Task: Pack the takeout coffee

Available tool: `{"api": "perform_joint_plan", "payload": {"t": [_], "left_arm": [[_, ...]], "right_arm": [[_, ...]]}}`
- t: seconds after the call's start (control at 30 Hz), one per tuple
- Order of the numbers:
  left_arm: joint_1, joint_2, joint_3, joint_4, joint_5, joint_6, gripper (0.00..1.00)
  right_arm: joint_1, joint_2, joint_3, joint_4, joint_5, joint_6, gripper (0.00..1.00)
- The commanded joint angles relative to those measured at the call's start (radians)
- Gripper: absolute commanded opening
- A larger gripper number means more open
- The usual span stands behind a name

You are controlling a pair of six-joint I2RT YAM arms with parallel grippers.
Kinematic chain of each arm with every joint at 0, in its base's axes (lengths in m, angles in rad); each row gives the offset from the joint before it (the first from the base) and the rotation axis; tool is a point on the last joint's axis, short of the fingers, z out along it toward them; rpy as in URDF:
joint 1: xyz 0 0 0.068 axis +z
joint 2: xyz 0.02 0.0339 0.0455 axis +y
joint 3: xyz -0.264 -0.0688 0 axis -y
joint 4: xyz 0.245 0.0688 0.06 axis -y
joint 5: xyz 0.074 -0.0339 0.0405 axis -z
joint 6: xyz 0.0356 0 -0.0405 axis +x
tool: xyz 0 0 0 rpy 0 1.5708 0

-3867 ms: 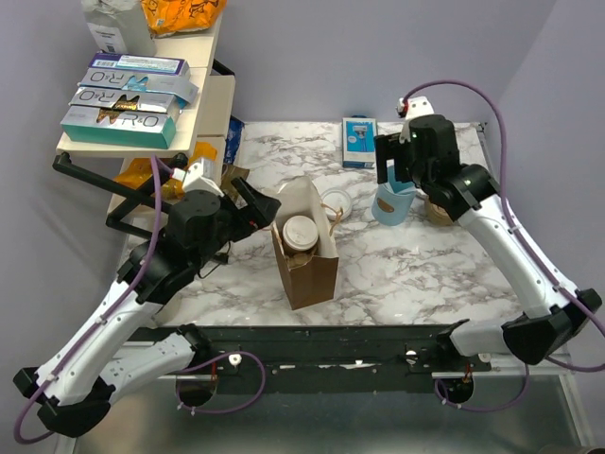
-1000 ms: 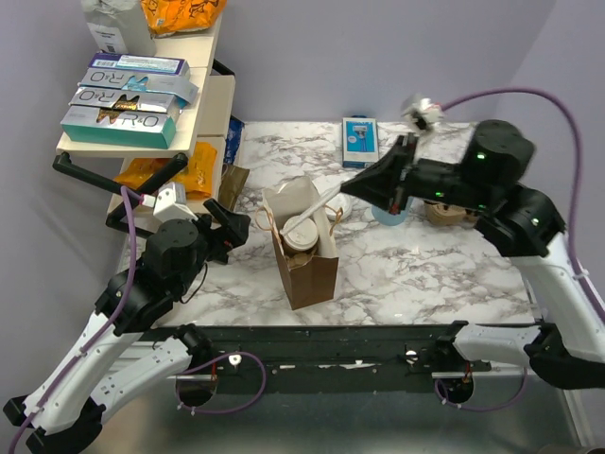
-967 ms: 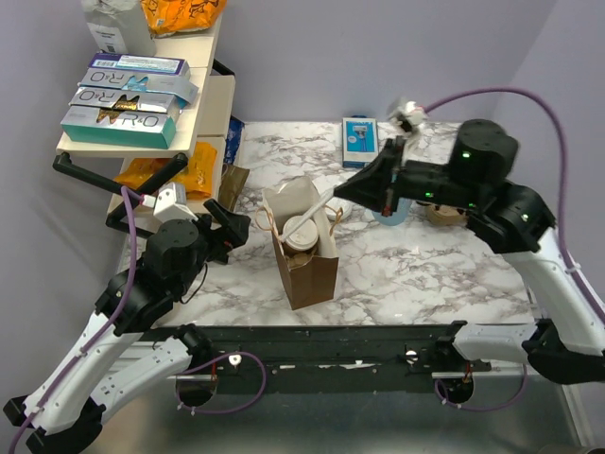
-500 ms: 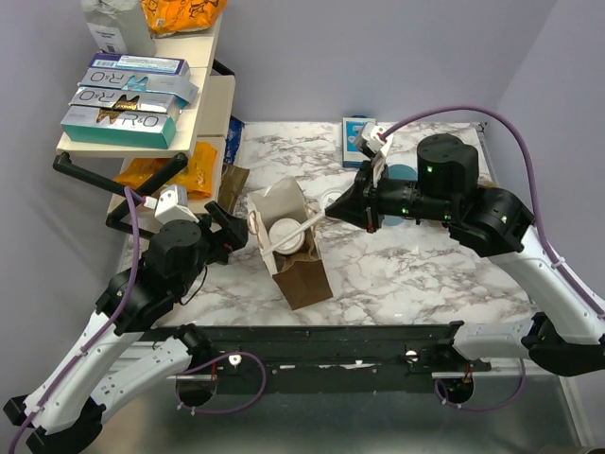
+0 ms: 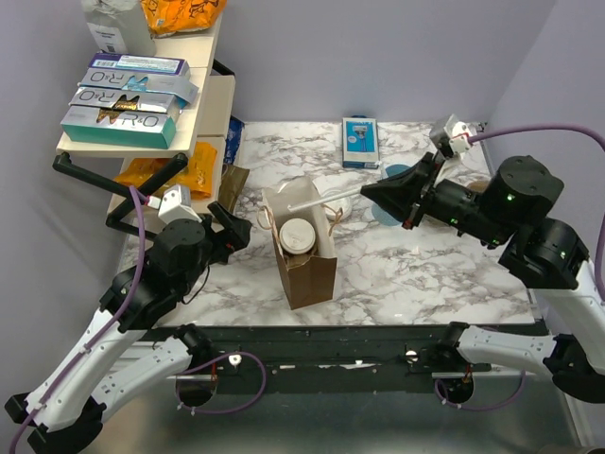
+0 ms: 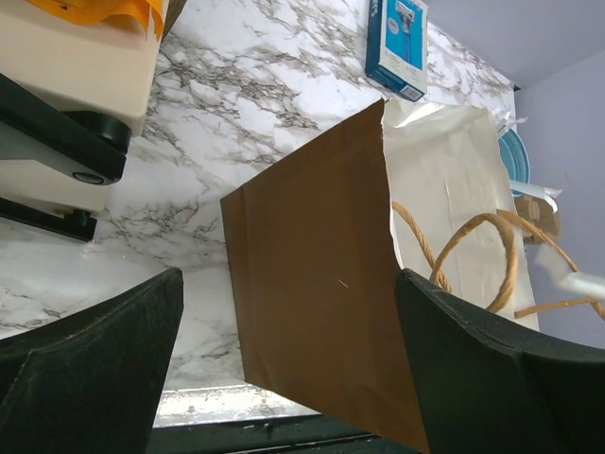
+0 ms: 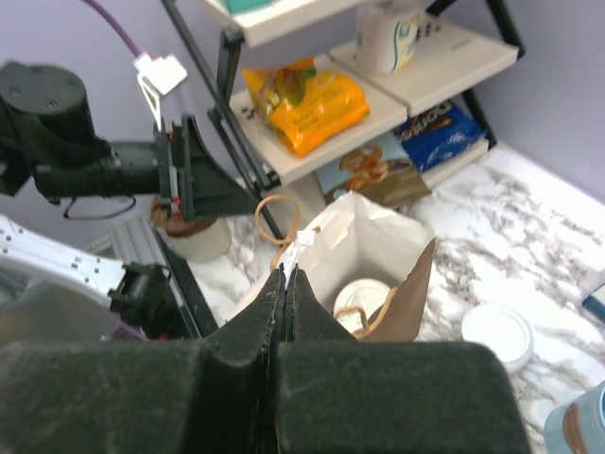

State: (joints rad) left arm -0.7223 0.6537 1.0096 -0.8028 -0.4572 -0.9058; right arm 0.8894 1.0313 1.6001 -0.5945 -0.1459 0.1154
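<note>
The takeout coffee [image 5: 298, 234], a small cup under a round white lid, stands inside an open brown paper bag [image 5: 307, 270] at mid-table. The right wrist view looks down into the bag onto the lid [image 7: 367, 301]. My right gripper [image 5: 369, 192] hovers right of the bag, shut on a thin white stick [image 5: 321, 200] that reaches over the bag's mouth. Its fingertips [image 7: 285, 274] pinch the stick's end. My left gripper [image 5: 236, 227] is open just left of the bag. The bag's brown side [image 6: 312, 303] lies beyond its fingertips [image 6: 104, 350] without touching them.
A loose white lid [image 5: 337, 204] lies behind the bag. A light-blue mug [image 5: 389, 212] stands partly hidden under my right gripper. A blue razor box [image 5: 360, 142] sits at the back. A shelf rack [image 5: 142, 132] with boxes and snack bags fills the left side.
My right gripper drew back to the right with the white stick. The bag, tipped left half a second ago, stands upright again. The left arm has barely moved.
</note>
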Motion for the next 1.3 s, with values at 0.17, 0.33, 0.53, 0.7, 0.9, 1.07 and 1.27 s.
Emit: {"api": "perform_joint_plan", "payload": {"t": [0.17,0.33,0.53,0.7,0.9,1.07,1.27], "left_arm": [[-0.003,0.0,-0.008,0.01,0.017,0.012,0.99],[-0.005,-0.003,-0.002,-0.009,0.011,0.008,0.99],[-0.003,0.003,-0.002,-0.006,0.012,0.01,0.99],[-0.003,0.024,0.011,-0.007,0.017,0.015,0.99],[-0.003,0.026,0.017,-0.016,0.022,0.013,0.99],[-0.003,0.015,0.021,-0.059,0.017,-0.001,0.99],[-0.003,-0.008,-0.038,-0.078,0.054,-0.034,0.99]], "right_arm": [[0.003,0.128,0.08,-0.137,-0.06,-0.049,0.04],[0.006,0.208,0.123,-0.261,-0.078,-0.14,0.05],[0.028,0.24,0.118,-0.329,-0.176,-0.232,0.15],[0.033,0.24,0.116,-0.297,-0.137,-0.215,0.57],[0.031,0.207,0.115,-0.196,0.133,-0.076,0.91],[-0.084,0.162,0.087,-0.16,0.318,0.082,1.0],[-0.498,0.023,-0.244,-0.018,0.22,0.239,1.0]]}}
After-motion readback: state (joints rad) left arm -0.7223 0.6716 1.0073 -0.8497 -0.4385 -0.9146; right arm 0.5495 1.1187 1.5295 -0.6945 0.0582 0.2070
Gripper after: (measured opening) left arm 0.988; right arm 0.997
